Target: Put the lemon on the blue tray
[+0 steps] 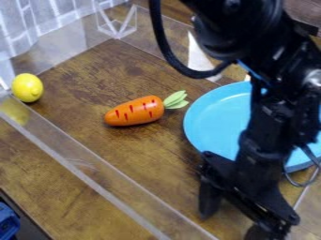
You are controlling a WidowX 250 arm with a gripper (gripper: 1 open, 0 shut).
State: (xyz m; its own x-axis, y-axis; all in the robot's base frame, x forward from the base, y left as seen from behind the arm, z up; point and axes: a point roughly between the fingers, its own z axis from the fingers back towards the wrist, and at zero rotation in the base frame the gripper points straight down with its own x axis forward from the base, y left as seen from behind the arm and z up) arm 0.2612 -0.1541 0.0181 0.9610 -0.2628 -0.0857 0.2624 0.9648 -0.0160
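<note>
The lemon (26, 87) is small, bright yellow and roundish. It lies on the wooden table at the far left, next to the clear wall. The blue tray (226, 117) is a large round dish at the right, partly hidden behind my dark arm. My gripper (245, 214) hangs low at the front right, just in front of the tray and far from the lemon. Its dark fingers (213, 192) stand apart with nothing between them.
An orange carrot (135, 112) with green leaves lies mid-table between the lemon and the tray. A clear plastic wall (75, 155) runs diagonally along the table's front edge. Clear panels stand at the back left. A black cable loops over the tray.
</note>
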